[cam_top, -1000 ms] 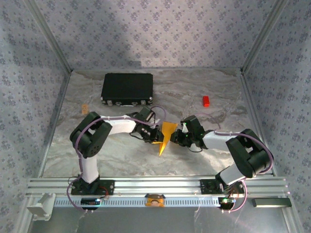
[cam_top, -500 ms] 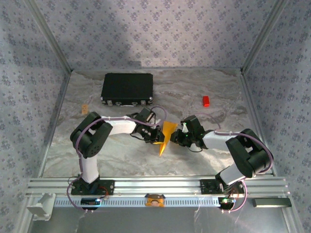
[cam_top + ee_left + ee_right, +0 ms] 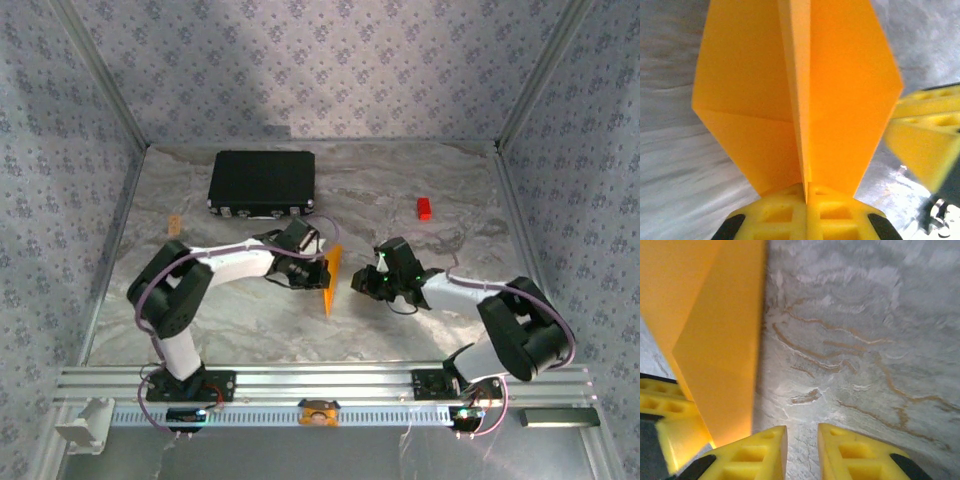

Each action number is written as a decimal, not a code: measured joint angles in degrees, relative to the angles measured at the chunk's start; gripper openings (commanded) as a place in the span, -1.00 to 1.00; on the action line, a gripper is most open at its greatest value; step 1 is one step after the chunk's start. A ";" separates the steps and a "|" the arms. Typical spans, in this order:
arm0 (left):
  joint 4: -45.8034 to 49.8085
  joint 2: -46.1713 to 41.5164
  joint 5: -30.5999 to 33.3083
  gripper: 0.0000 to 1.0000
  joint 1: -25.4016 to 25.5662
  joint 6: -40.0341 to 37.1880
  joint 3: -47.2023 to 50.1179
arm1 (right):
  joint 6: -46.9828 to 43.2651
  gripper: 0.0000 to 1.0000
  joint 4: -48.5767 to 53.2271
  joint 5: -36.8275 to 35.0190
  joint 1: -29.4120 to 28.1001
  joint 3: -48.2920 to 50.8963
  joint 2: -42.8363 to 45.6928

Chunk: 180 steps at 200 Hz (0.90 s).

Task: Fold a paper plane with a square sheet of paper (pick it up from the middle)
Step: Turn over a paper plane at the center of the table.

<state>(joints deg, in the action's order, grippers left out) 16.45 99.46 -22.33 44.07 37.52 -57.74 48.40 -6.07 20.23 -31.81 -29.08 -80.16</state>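
From above, the paper plane (image 3: 328,284) stood near the middle of the counter (image 3: 250,330), seen almost edge-on as a narrow orange sliver. The left claw (image 3: 318,273) was clamped on it. The right claw (image 3: 366,285) sat just beside it, apart from the paper. The black case (image 3: 262,183) lay toward the far-left corner and the red block (image 3: 424,208) toward the far right edge.

In the left wrist view, the left claw (image 3: 805,212) was pressed shut on the lower end of the plane's (image 3: 840,100) centre crease, with the flaps spread out to either side of it. One blurred finger (image 3: 927,135) of the right claw showed at the right.

In the right wrist view, the right claw (image 3: 802,450) was slightly parted with only bare counter (image 3: 855,340) in its gap, and the plane (image 3: 715,340) stood to its left.

The step in hand appeared to be closing the body along the centre crease. The next move likely called for the left claw to carry the plane left while the right claw stayed clear.

A second earlier, the paper had been spread wider, the right claw had been touching it and the left claw had not been fully closed.
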 measured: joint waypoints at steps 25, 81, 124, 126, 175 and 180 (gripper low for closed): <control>6.88 -2.80 12.85 -1.00 1.53 0.04 -2.14 | -0.26 -0.49 1.44 -1.64 -0.13 -0.09 1.53; 15.21 -2.27 24.61 -1.00 3.13 0.55 -3.85 | -0.39 -0.49 2.97 -3.08 -1.42 -0.48 1.20; 16.61 -0.61 25.42 -0.99 3.30 1.44 -4.07 | -0.42 -0.48 3.76 -3.37 -1.62 -1.27 0.81; 16.63 -0.59 25.40 -0.98 3.30 1.51 -4.07 | -0.42 -0.48 3.76 -3.39 -1.62 -1.27 0.79; 16.57 -0.22 24.55 -0.83 3.32 1.57 -4.11 | -0.44 -0.47 4.17 -3.52 -1.88 -1.29 0.02; 16.57 -0.22 24.48 -0.81 3.32 1.57 -4.11 | -0.44 -0.47 4.22 -3.52 -1.88 -1.29 -0.04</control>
<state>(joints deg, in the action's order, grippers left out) 33.01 99.24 2.15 47.40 39.09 -61.84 47.97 -1.85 16.71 -33.69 -30.37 -80.20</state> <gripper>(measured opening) 0.082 0.263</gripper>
